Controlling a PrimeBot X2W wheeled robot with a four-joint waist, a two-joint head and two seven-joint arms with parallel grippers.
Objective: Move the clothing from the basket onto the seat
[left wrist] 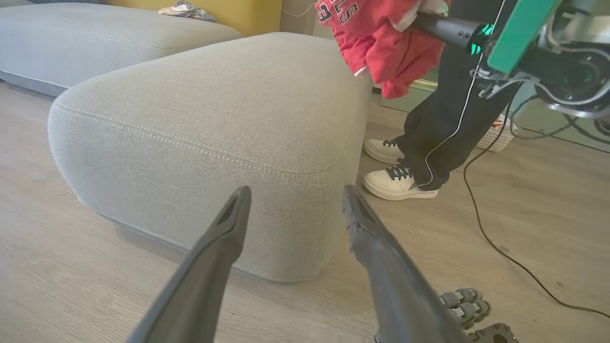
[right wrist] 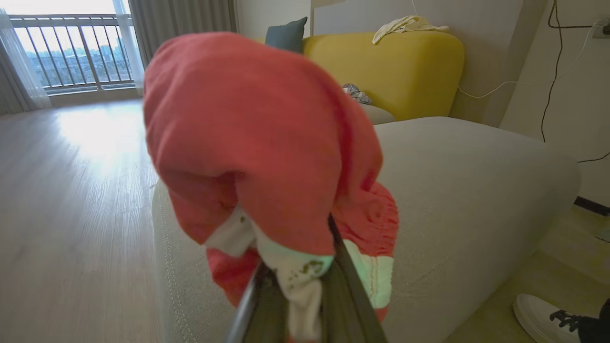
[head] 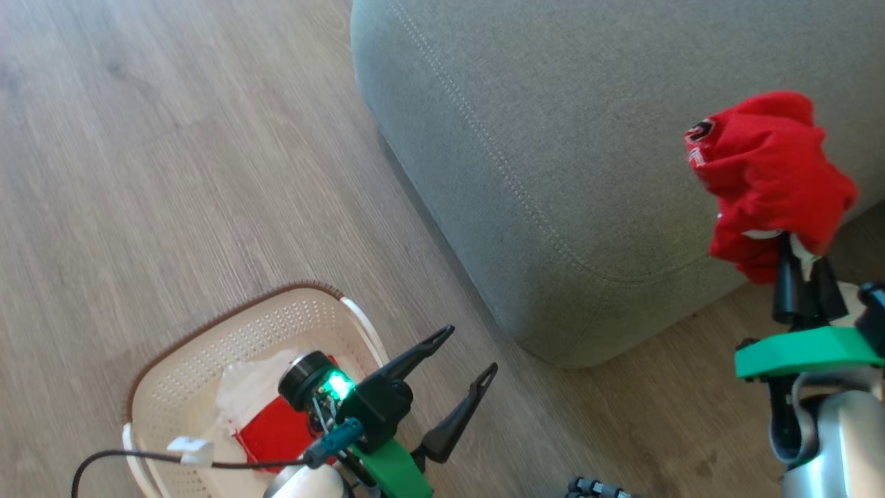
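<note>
The right gripper (head: pixel 800 257) is clamped on a crumpled bright red fabric garment (head: pixel 767 180), just at the edge of the large grey-green upholstered seat (head: pixel 553 138). If released here, it may slip down to the wooden floor (head: pixel 173 138). The left gripper (head: pixel 471 349), fingers apart, hovers beside the cream perforated basket (head: pixel 276 325), where another red garment (head: pixel 273 432) lies.

Floor: pale wood planks (head: pixel 173 138)
Person: black trousers (left wrist: pixel 448 119) with a white side stripe, cream trainers (left wrist: pixel 398 183) flat on the floor
Cable: black lead (left wrist: pixel 495 247) snaking past the trainers
Sofa back: yellow (right wrist: pixel 395 71), pale cloth (right wrist: pixel 405 24) draped on top, dark teal cushion (right wrist: pixel 286 33) beside it
Window: balcony railing (right wrist: pixel 71 47), grey curtain (right wrist: pixel 181 19)
Behind the legs: possibly a small white basket (left wrist: pixel 498 138), mostly hidden
</note>
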